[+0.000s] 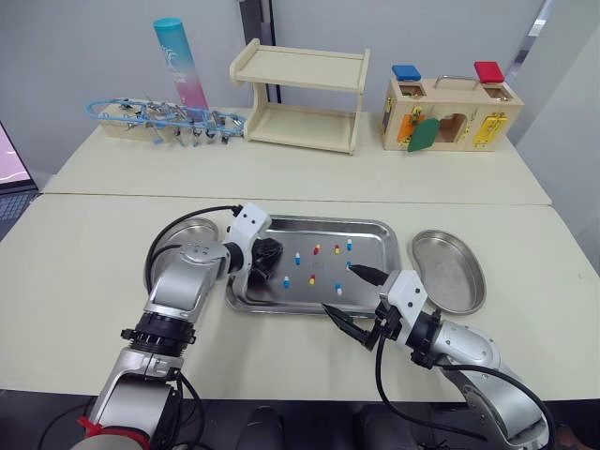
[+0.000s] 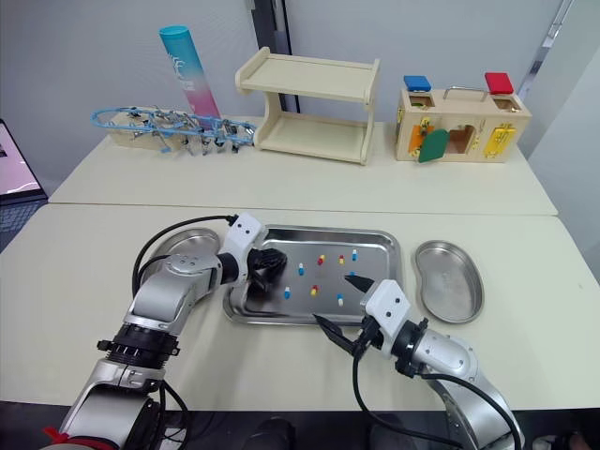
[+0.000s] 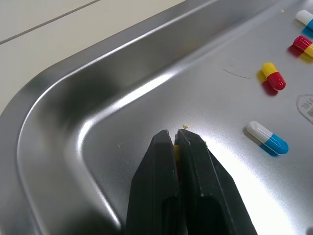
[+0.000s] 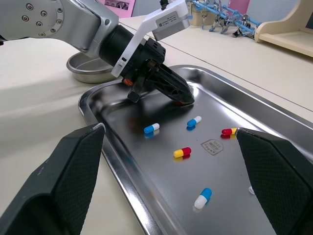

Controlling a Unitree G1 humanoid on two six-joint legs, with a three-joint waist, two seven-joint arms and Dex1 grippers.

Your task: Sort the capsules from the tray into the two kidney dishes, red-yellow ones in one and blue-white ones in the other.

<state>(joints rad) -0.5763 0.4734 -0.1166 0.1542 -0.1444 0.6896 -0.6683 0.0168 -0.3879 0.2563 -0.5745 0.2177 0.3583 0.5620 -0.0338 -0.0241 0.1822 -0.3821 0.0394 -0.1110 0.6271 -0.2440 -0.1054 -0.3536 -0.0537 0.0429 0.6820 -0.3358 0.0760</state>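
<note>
The steel tray [image 1: 319,222] lies mid-table with several loose red-yellow and blue-white capsules, such as a blue-white capsule [image 3: 267,138] and a red-yellow capsule [image 3: 273,77]. My left gripper [image 1: 265,255] reaches into the tray's left part. It is shut on a red-yellow capsule, whose yellow shows between the fingers [image 3: 161,161], just above the tray floor. My right gripper [image 1: 349,293] stands open over the tray's front right edge with nothing between its fingers. One empty kidney dish [image 1: 192,232] sits left of the tray. The other kidney dish [image 1: 450,272], also empty, sits to its right.
At the back of the table stand a wooden two-tier shelf [image 1: 302,94], a wooden latch box [image 1: 450,114], a pink-blue tube [image 1: 180,61] and a rack with blue clips [image 1: 159,120]. A black cable [image 1: 173,230] loops over the left dish.
</note>
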